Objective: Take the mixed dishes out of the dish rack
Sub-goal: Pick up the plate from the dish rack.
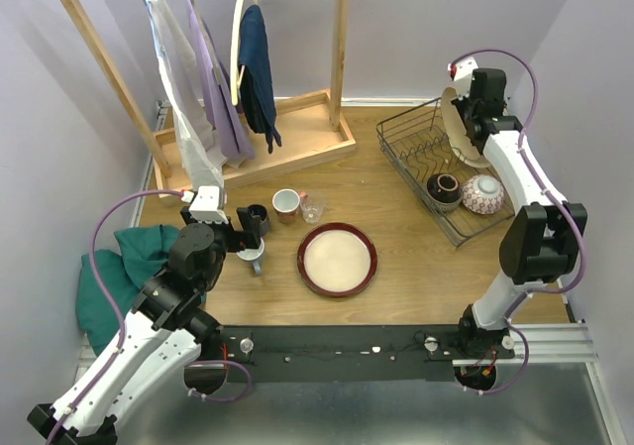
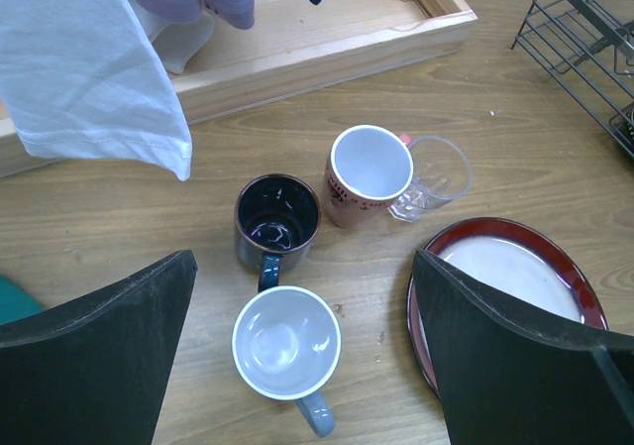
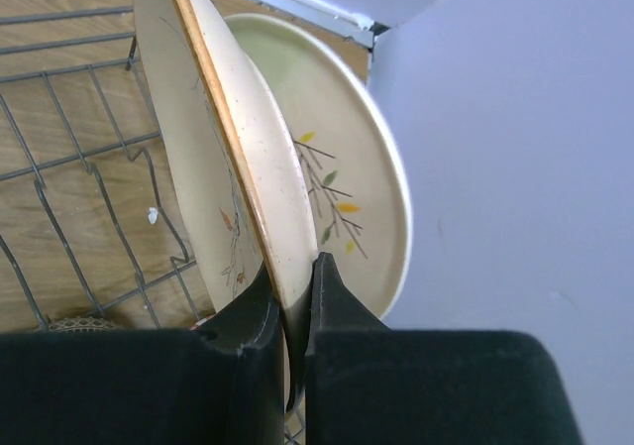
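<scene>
The dish rack (image 1: 421, 158) stands at the right and holds a dark bowl (image 1: 443, 188) and a patterned bowl (image 1: 483, 194). My right gripper (image 1: 474, 118) is shut on the rim of an upright cream plate with a twig mark (image 3: 243, 158) at the rack's far end. A second cream twig plate (image 3: 342, 167) stands just behind it. My left gripper (image 2: 302, 291) is open above a grey mug (image 2: 286, 341). Beside that stand a dark mug (image 2: 277, 217), a pink mug (image 2: 369, 172), a clear glass (image 2: 436, 172) and the red-rimmed plate (image 1: 337, 259).
A wooden clothes rack (image 1: 248, 148) with hanging garments stands at the back left on a wooden tray. A teal cloth (image 1: 129, 267) lies at the left edge. The rack's wire tines (image 3: 59, 167) run under the held plate.
</scene>
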